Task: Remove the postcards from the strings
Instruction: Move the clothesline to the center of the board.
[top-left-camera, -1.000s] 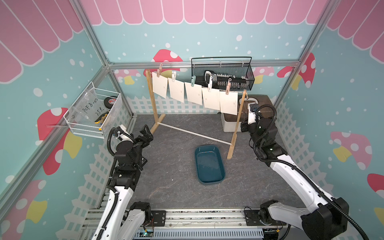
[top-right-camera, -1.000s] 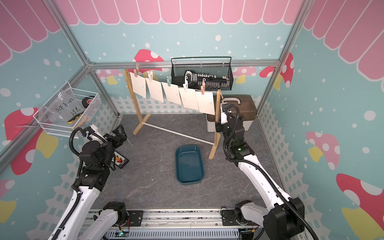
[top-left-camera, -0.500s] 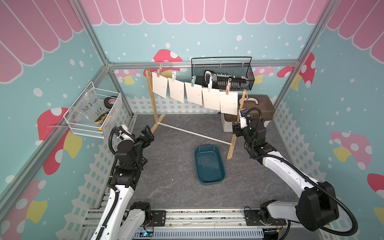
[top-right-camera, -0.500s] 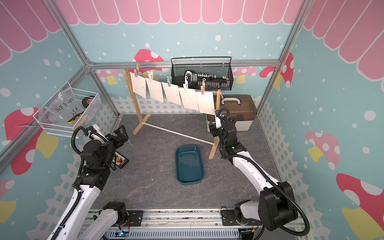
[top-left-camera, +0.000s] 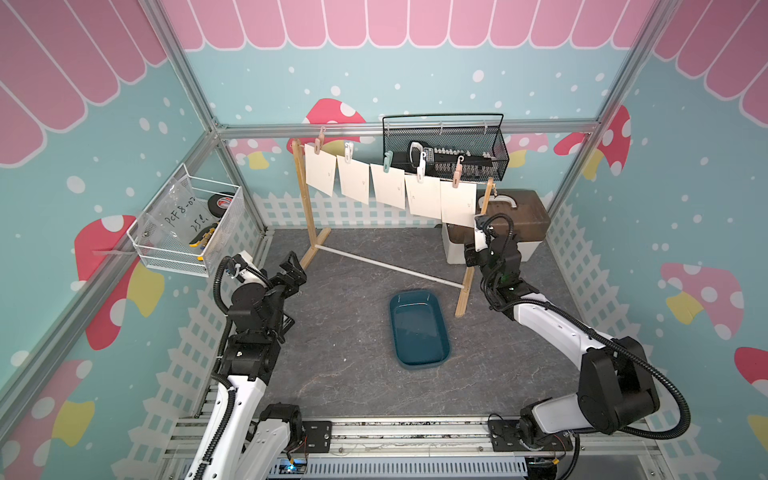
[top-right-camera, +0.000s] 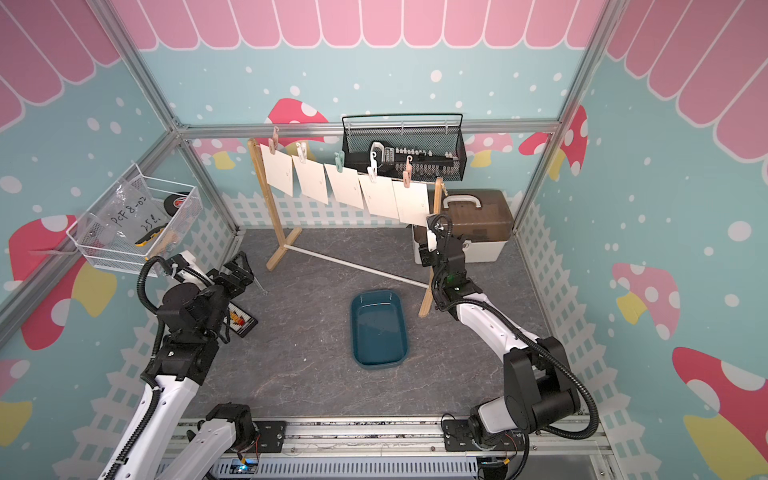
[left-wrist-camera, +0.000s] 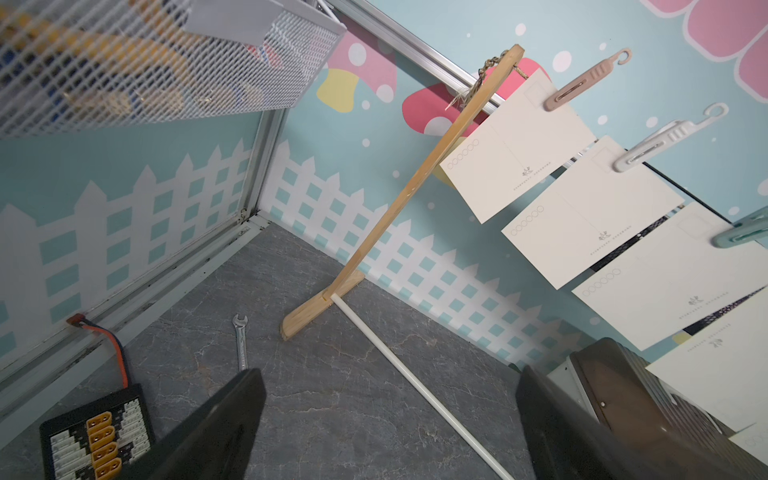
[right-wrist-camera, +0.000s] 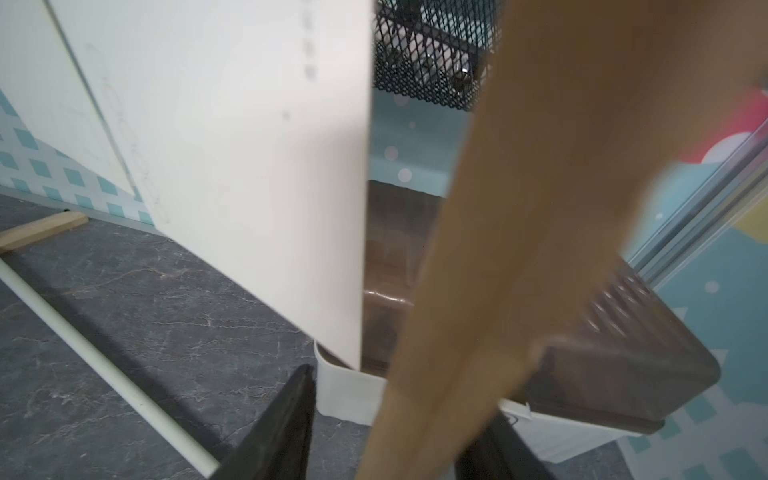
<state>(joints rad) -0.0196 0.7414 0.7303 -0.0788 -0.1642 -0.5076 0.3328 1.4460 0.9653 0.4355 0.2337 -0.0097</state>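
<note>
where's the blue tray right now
In both top views the blue tray lies flat on the grey tabletop near the middle, on the robot side of the white rod, just beside the foot of the wooden post on the robot's right.

Five cream postcards hang (clipped); strings tan

Bright, even light; right wrist view blurs the near post.
</note>
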